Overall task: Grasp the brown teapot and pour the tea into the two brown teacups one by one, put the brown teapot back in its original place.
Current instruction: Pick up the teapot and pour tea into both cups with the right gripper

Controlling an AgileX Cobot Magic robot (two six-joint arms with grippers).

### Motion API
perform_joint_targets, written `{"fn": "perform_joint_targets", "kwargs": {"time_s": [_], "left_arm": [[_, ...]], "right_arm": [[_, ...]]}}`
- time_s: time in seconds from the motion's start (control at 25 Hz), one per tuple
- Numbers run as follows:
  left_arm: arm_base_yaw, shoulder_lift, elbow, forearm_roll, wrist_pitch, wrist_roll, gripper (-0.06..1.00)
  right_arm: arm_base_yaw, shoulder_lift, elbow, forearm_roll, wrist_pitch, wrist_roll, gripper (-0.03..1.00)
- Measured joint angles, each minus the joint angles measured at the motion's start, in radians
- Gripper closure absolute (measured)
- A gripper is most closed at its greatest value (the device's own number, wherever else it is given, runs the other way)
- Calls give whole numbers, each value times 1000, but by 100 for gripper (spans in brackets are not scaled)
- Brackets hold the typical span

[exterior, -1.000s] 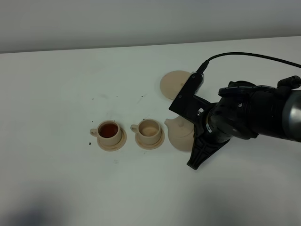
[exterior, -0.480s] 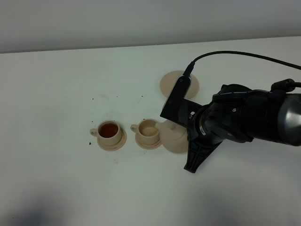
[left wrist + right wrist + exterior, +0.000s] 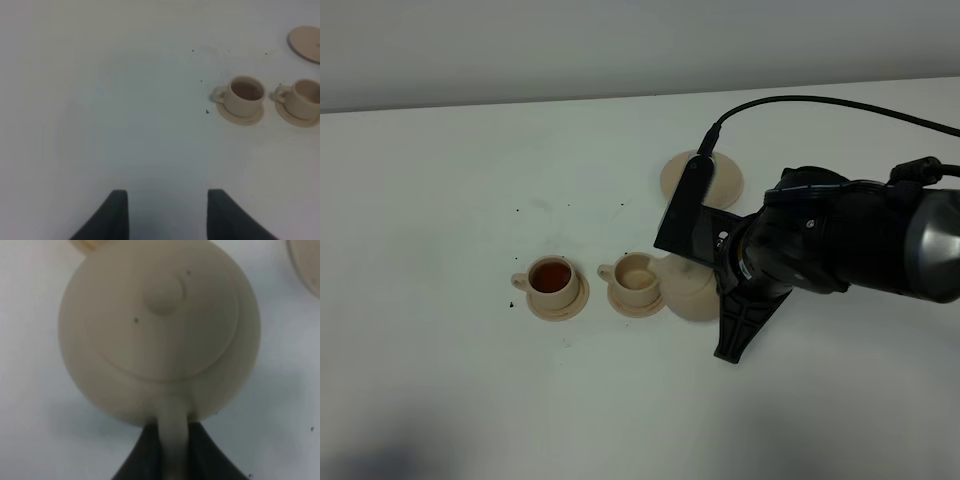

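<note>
The brown teapot [image 3: 688, 291] hangs just right of the right teacup [image 3: 636, 273], its spout reaching toward that cup's rim. My right gripper [image 3: 172, 460] is shut on the teapot's loop handle [image 3: 173, 427]; the lid and knob [image 3: 165, 295] fill the right wrist view. In the high view the gripper hides the teapot's handle. The left teacup [image 3: 552, 278] holds dark tea; no dark tea shows in the right teacup [image 3: 302, 97]. The original place, a round saucer [image 3: 723, 176], lies bare behind the arm. My left gripper [image 3: 167, 215] is open over bare table, well away from the left teacup [image 3: 244, 94].
Small dark specks dot the white table [image 3: 440, 200] behind and left of the cups. The right arm's black body [image 3: 840, 245] and cable cover the table right of the teapot. The saucer [image 3: 306, 42] also shows in the left wrist view.
The right arm has carried the teapot left, from a gap beside the right teacup to right against its saucer. Cups, the saucer and the left gripper have not moved.
</note>
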Motion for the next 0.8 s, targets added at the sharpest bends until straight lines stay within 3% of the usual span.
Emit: {"fn": "perform_joint_targets", "kwargs": {"time_s": [0.8], "left_arm": [[0, 0, 0, 0, 0, 0, 53]], "right_arm": [[45, 57, -97, -64, 107, -37, 85]]}}
